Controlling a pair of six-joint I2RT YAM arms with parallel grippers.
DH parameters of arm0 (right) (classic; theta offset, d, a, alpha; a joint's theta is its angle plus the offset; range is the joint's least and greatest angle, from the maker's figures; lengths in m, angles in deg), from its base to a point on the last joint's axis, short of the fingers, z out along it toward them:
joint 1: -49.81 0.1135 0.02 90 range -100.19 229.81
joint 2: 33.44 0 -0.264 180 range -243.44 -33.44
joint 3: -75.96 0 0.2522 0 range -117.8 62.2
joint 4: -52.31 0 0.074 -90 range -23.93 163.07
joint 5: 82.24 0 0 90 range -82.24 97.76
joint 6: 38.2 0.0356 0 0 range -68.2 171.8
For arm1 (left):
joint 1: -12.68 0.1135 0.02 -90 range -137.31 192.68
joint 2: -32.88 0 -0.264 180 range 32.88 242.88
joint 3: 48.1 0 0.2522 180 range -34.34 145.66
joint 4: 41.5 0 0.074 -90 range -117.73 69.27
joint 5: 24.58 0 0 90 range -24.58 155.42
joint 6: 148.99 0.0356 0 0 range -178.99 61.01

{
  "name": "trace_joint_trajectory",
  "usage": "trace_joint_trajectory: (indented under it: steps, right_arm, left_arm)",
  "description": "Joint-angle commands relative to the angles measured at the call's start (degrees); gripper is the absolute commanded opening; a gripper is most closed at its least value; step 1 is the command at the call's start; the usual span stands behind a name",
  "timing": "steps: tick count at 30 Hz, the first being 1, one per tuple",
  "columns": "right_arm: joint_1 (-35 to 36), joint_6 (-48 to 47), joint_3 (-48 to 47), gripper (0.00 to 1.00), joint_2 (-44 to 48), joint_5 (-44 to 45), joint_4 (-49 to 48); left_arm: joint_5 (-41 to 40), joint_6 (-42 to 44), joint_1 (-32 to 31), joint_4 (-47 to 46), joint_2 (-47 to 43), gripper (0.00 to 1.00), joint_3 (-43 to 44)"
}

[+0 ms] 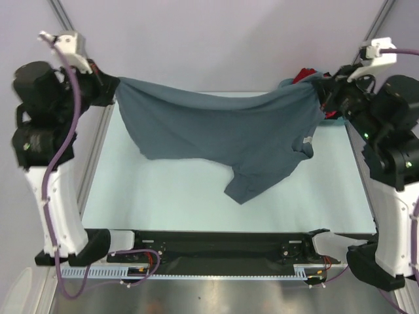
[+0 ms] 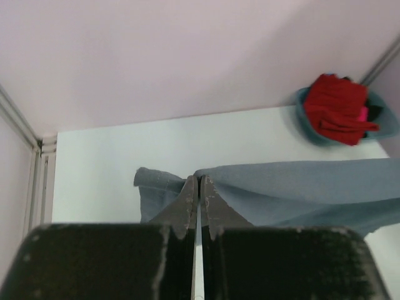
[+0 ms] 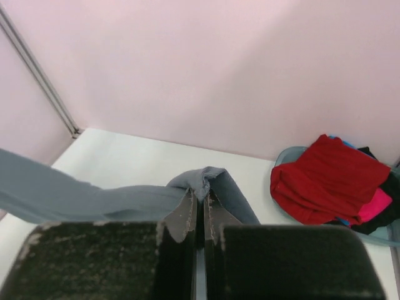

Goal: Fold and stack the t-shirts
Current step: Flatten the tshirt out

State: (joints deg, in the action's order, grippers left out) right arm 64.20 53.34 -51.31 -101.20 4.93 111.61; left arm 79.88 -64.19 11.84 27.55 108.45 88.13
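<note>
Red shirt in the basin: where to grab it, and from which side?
Pinch the bunched fold on top of the red shirt, coming straight down. It lies crumpled over the pink shirt, and the teal basin wall rings it, so a side approach looks blocked.

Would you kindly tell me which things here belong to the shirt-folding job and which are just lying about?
Job: grey t-shirt, held stretched between left gripper and right gripper; red shirt, pink shirt, dark shirt.
Lying about: teal basin holding those three; table.
</note>
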Motion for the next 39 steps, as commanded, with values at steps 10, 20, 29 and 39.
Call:
trace_joint_trajectory:
  steps: [10,20,29,39]
  right_arm:
    - [0.4,-0.1,-14.5,0.00,7.2,-0.1,12.6]
    - [-5.5,1.4,-20.3,0.00,14.3,-14.2,16.2]
    - [-8.0,3.3,-25.8,0.00,19.2,-21.2,14.5]
    - [-8.4,4.3,-5.1,0.00,17.1,-20.7,7.6]
  left_arm:
    - [19.0,-7.4,-0.1,-1.1,-19.0,0.00,3.7]
    - [30.4,-17.1,-0.3,-11.5,-33.0,0.00,-0.9]
    - [30.8,-22.9,-7.7,-17.1,-37.2,0.00,5.2]
    - [10.3,-13.4,-13.1,-7.5,-35.0,0.00,-7.1]
